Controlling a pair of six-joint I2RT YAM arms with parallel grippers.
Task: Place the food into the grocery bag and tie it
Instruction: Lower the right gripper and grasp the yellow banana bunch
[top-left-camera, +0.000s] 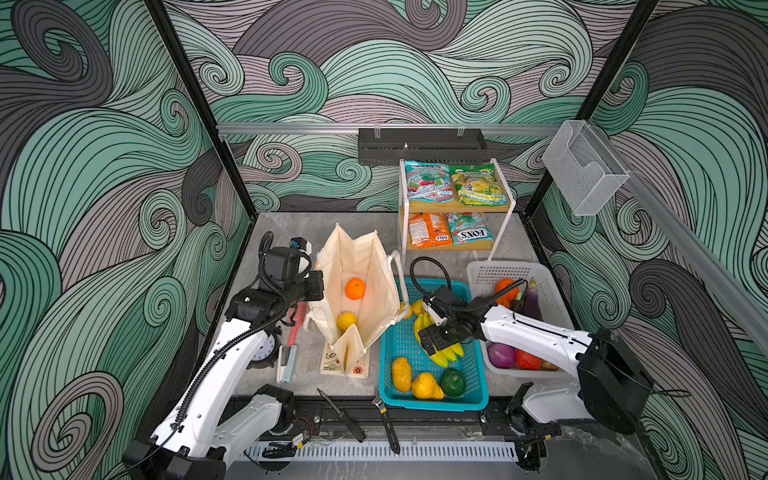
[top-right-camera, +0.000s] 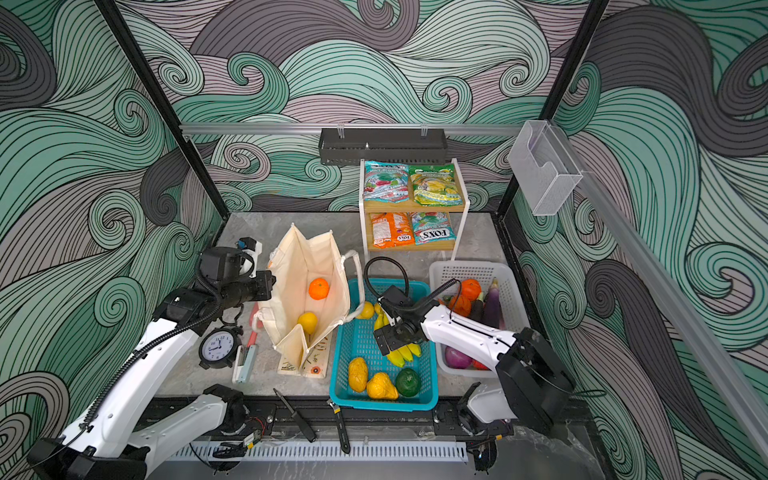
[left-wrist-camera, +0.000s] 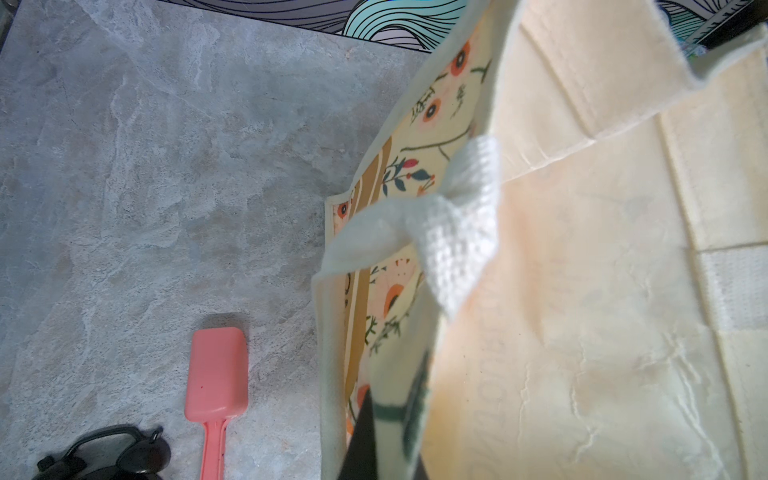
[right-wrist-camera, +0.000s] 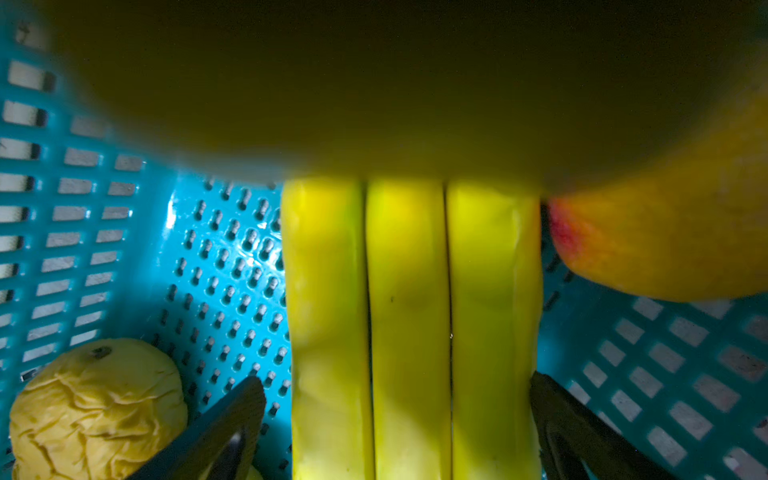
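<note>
The cream grocery bag (top-left-camera: 374, 266) stands open left of centre in both top views, with an orange (top-left-camera: 354, 289) and a lemon (top-left-camera: 346, 321) inside. My left gripper (top-left-camera: 319, 286) is shut on the bag's left rim; in the left wrist view its dark fingers (left-wrist-camera: 361, 440) pinch the printed fabric (left-wrist-camera: 582, 291). My right gripper (top-left-camera: 432, 338) is down in the teal basket, open, its jaws on either side of the banana bunch (right-wrist-camera: 407, 311) with a gap on one side. Snack packets (top-left-camera: 428, 183) lie on the back rack. An eggplant (top-left-camera: 532, 299) lies in the white basket.
The teal basket (top-left-camera: 432, 405) also holds yellow and green toy produce. The white basket (top-left-camera: 498, 270) stands to its right. An alarm clock (top-right-camera: 218, 347), a pink spatula (left-wrist-camera: 216, 374) and a stapler (top-left-camera: 286, 363) lie left of the bag. A screwdriver (top-left-camera: 340, 415) and a wrench (top-left-camera: 386, 419) lie at the front edge.
</note>
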